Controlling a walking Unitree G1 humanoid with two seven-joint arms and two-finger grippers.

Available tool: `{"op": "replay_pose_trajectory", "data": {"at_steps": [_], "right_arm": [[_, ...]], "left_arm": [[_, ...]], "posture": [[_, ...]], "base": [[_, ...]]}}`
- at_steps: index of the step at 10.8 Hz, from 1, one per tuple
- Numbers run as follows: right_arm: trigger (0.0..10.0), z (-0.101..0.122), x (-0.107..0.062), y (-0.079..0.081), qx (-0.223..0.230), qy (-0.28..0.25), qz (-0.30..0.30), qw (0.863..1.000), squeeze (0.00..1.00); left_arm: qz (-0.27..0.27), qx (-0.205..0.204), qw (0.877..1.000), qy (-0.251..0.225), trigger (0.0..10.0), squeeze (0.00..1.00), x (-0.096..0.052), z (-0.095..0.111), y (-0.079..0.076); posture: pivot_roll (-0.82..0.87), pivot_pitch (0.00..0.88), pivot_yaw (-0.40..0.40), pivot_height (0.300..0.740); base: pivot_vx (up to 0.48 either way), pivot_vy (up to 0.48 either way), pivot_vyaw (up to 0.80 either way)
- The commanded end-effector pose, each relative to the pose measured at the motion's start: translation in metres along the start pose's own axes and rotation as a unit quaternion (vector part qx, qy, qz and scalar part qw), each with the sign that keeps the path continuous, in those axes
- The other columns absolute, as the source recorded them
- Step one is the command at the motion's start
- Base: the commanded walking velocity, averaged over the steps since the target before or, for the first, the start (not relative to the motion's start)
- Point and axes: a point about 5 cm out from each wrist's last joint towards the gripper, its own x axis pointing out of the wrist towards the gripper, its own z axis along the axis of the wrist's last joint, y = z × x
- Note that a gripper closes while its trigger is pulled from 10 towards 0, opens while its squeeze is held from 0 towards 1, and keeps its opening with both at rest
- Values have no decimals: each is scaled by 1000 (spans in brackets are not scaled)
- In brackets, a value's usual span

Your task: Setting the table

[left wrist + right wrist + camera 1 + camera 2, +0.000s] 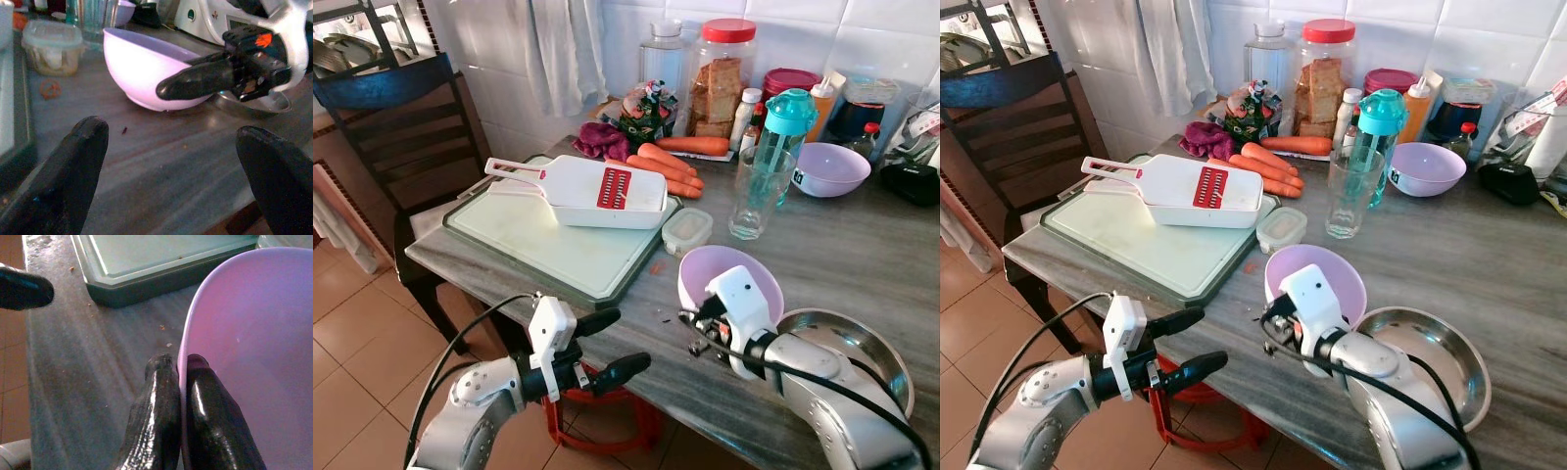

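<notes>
A lilac bowl (717, 272) stands near the front edge of the grey table (862, 255). My right gripper (180, 363) is shut on its near rim, one finger inside the bowl (254, 318) and one outside. A steel bowl (871, 345) sits just right of it, under my right forearm. My left gripper (625, 340) hovers open just off the table's front edge, left of the lilac bowl (142, 63), fingers pointing toward it with nothing between them.
A pale green cutting board (548, 250) with a white slicer (592, 188) lies to the left. Behind the bowl are a small lidded container (687, 231), a glass (751, 196), a teal bottle (785, 122), carrots (671, 162), jars and a second lilac bowl (830, 168). A dark chair (401, 127) stands left.
</notes>
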Motion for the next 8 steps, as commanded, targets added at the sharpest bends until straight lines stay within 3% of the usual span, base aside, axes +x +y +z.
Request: {"op": "replay_pose_trajectory", "data": {"at_steps": [1,2,4,5,6,7,8], "right_arm": [[10000,4,-2,3,0,-2,9,1000,1000],[10000,10,-2,-1,-2,-24,0,1000,1000],[10000,14,-2,-4,-7,-53,-27,998,1000],[10000,14,-2,-4,-18,-59,-41,997,1000],[10000,13,-3,-4,-11,-70,-57,996,890],[10000,14,-4,-5,-20,-81,-77,994,345],[10000,13,-4,-7,-7,-89,-99,991,0]], "left_arm": [[6,7,1000,-10,10000,0,-5,3,6],[15,13,1000,-23,10000,0,-9,7,12],[93,48,993,-56,10000,0,5,27,24],[147,94,982,-67,10000,0,8,37,31],[205,113,968,-91,10000,0,9,47,37],[242,125,957,-97,10000,0,10,51,39],[297,118,943,-96,10000,0,9,50,40]], "posture": [[-23,0,49,740],[-23,0,50,740],[-23,0,53,740],[-25,0,57,740],[-26,0,61,740],[-27,0,63,740],[-28,0,63,740]], "base": [[0,0,0],[0,0,0],[0,0,0],[0,0,0],[0,0,0],[0,0,0],[0,0,0]]}}
